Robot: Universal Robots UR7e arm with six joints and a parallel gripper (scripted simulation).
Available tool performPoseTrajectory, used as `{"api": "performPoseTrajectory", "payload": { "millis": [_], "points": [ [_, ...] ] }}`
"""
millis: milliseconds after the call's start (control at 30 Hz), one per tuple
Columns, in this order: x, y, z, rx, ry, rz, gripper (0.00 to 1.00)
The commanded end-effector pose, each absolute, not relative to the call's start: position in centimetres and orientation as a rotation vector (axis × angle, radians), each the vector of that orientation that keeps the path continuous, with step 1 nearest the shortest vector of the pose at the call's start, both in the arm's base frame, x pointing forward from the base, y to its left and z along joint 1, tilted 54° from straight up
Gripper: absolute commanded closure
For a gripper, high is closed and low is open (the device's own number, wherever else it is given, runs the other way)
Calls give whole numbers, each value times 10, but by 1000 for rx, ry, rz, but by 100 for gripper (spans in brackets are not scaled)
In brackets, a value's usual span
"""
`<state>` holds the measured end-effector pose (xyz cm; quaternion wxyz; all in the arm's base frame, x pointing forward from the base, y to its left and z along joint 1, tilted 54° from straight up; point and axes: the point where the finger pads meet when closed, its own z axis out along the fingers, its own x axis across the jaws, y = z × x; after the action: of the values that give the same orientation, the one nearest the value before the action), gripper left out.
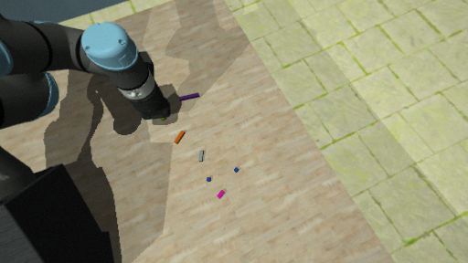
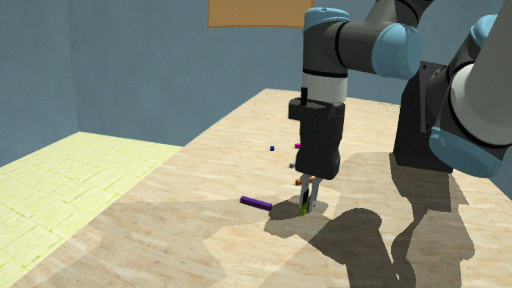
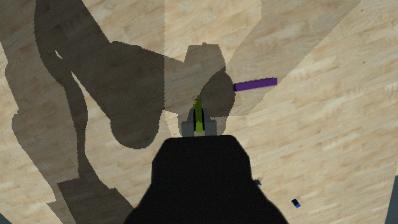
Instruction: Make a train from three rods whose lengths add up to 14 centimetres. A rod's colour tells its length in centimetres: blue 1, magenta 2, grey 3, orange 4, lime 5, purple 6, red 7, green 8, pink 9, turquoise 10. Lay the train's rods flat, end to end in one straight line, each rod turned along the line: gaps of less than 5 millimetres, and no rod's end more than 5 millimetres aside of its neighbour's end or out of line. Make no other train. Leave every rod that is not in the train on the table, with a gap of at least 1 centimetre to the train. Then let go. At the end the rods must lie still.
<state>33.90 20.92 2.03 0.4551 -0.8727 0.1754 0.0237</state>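
Observation:
My gripper (image 2: pixel 306 208) (image 3: pixel 198 115) points down at the table, its fingers shut on the long sides of the lime rod (image 1: pixel 163 119) (image 2: pixel 303 210) (image 3: pixel 198 104). The rod is at or just above the table top. The purple rod (image 1: pixel 189 97) (image 2: pixel 256 203) (image 3: pixel 255 85) lies apart, to the right in the wrist view. In the top view, the orange rod (image 1: pixel 179 137) (image 2: pixel 298 182), the grey rod (image 1: pixel 201 156) and the magenta rod (image 1: pixel 220 194) (image 2: pixel 297 146) lie separately, with one blue rod (image 1: pixel 208 179) and another blue rod (image 1: pixel 236 170) (image 2: pixel 272 148) (image 3: pixel 296 203).
The wooden table (image 1: pixel 274 201) (image 2: pixel 165 235) carries the rods, with its long edge beside the tiled floor (image 1: pixel 388 119). The dark robot base (image 1: pixel 55 215) (image 2: pixel 425 120) stands on the table. The arm's shadow covers the area around the gripper.

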Motion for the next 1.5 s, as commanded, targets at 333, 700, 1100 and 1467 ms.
{"api": "performPoseTrajectory", "payload": {
  "millis": [333,700,1100,1467],
  "points": [
    [339,206,23,-2153,433,58,76],
    [336,189,35,-2153,433,58,76],
    [332,159,56,-2153,433,58,76],
    [329,137,72,-2153,433,58,76]
  ]
}}
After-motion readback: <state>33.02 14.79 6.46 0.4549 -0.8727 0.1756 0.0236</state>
